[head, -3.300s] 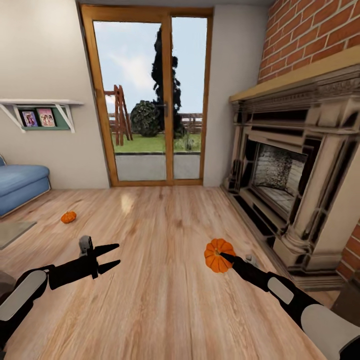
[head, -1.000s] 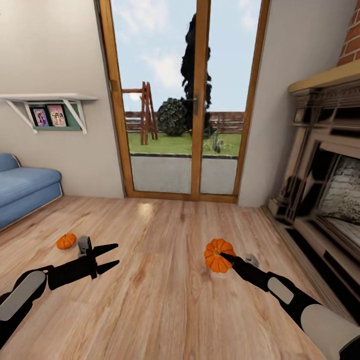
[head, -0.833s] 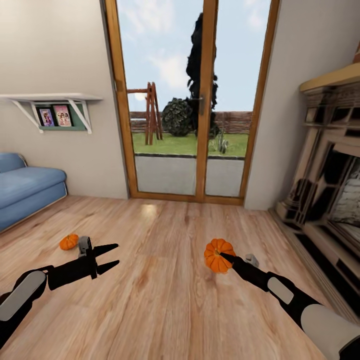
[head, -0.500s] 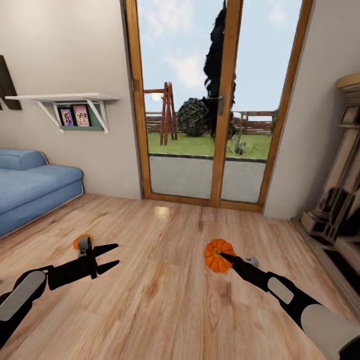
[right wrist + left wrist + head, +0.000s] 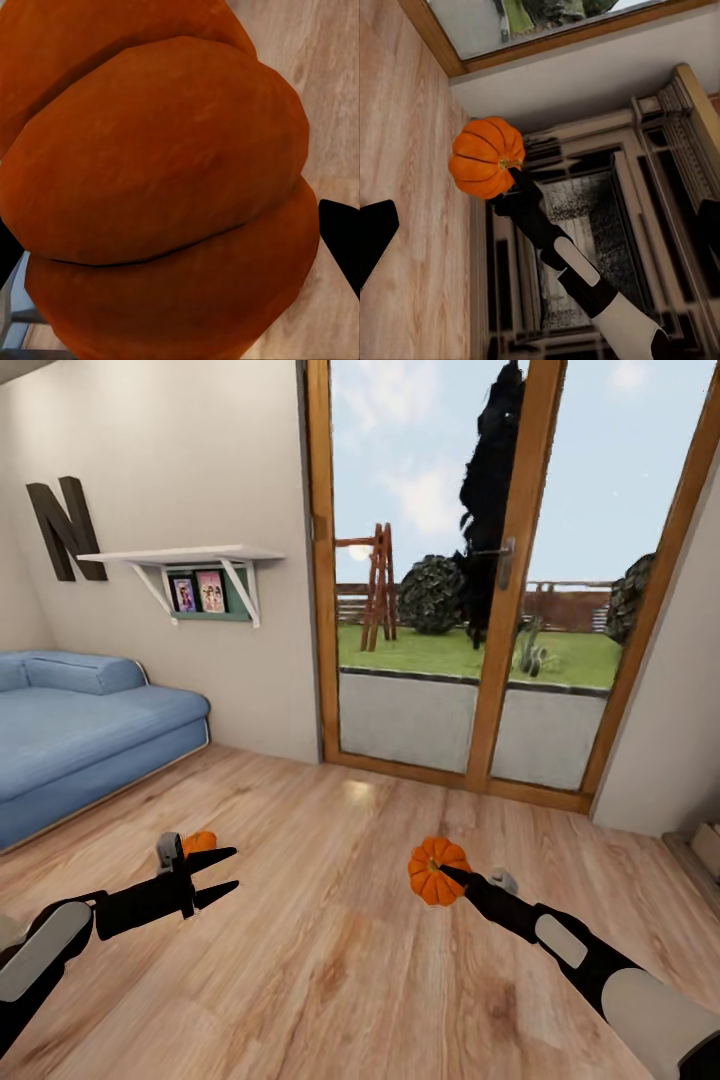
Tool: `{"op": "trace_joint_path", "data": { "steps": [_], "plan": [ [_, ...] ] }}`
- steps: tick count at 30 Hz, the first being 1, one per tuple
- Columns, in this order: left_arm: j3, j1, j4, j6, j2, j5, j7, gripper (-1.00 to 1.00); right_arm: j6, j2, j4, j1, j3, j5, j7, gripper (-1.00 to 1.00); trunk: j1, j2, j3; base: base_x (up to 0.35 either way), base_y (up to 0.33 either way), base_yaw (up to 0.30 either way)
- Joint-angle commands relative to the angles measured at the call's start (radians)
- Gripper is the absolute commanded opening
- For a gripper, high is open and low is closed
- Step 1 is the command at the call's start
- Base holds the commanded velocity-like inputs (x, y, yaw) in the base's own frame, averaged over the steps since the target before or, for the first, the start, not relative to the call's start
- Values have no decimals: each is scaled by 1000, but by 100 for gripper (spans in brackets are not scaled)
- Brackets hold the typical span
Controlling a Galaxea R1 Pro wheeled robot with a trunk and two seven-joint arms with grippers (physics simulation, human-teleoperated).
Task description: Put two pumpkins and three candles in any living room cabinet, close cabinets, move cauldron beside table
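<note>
The view has swung left, bringing the sofa point(image 5: 90, 730) in; right gripper point(image 5: 445, 874) clamps one pumpkin point(image 5: 436, 870), left gripper point(image 5: 225, 870) gapes empty beside the floor pumpkin point(image 5: 199, 842), so lower it squarely over that

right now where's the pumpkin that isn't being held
In the head view the loose pumpkin lies on the wood floor at left, just behind the open left tool, with the blue sofa beyond.
</note>
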Motion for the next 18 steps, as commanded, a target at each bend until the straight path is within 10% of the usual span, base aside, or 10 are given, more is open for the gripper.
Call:
{"op": "trace_joint_path", "data": {
  "steps": [1, 18],
  "plan": [
    [-2, -1, 1, 1, 1, -1, -6, 100, 6, -1, -1, -1, 1, -14, 0, -100, 0, 0, -1, 335, 0, 47],
    [-2, -1, 1, 1, 1, -1, -6, 100, 7, -1, -1, -1, 1, -14, 1, -100, 0, 0, -1, 311, -82, 33]
  ]
}}
